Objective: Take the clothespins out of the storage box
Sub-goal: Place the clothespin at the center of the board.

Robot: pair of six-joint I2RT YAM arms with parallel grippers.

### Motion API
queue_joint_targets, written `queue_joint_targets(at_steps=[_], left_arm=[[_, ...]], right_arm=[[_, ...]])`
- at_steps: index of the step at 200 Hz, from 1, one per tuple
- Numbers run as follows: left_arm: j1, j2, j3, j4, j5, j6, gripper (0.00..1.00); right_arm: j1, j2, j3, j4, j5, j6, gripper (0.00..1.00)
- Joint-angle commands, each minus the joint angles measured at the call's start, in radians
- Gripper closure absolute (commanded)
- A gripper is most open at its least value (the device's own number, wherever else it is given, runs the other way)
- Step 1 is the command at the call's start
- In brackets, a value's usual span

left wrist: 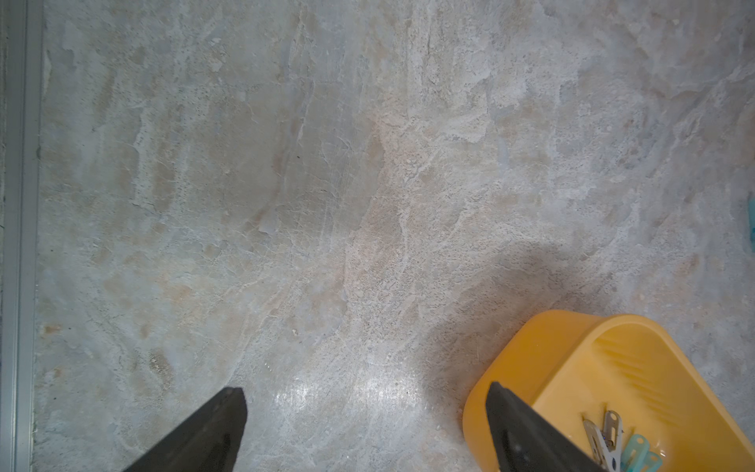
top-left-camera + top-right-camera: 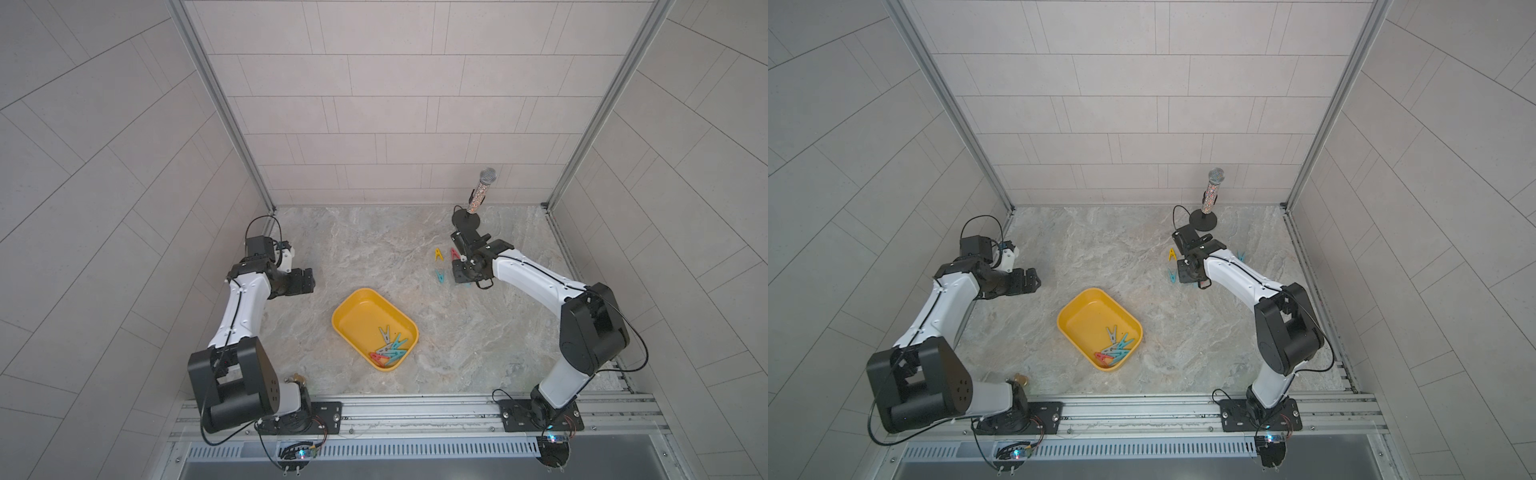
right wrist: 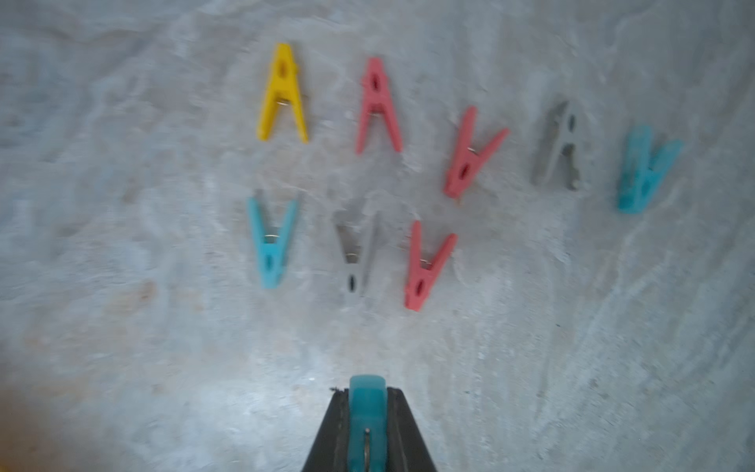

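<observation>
- Storage box (image 2: 360, 309): lower centre in both top views, on the table (image 2: 374, 249); several clothespins (image 2: 390, 345) heaped in its lower right corner.
- Left tool (image 1: 364, 390): jaws wide apart, nothing between them, just beside the box.
- Right tool (image 3: 366, 391): closed on a teal clothespin (image 3: 366, 412), over the table.
- Eight loose pegs (image 3: 282, 92) lie in two rows beneath it, right of centre.

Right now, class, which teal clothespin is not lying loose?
The teal clothespin pinched in the right gripper. It alone is clamped between the gripper's fingers; the others lie free on the table or in the yellow storage box.
</observation>
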Motion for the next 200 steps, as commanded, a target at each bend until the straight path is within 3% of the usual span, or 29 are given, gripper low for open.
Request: queue_joint_targets(at_steps=[1,31,130,200], left_arm=[[0.009,-0.013,0.017,-0.007,0.007,-0.001,0.0],[0.008,-0.015,0.017,-0.007,0.007,-0.001,0.0],[0.008,-0.021,0.019,-0.009,0.011,-0.002,0.0],[0.011,-0.023,0.019,-0.01,0.016,-0.004,0.0]], right_arm=[[-0.043,0.014,0.002,-0.054,0.132,0.0,0.98],[-0.087,0.075,0.031,-0.071,0.252,-0.019,0.98],[-0.127,0.361,0.25,-0.125,0.392,-0.042,0.97],[-0.127,0.45,0.298,-0.14,0.425,-0.054,0.93]])
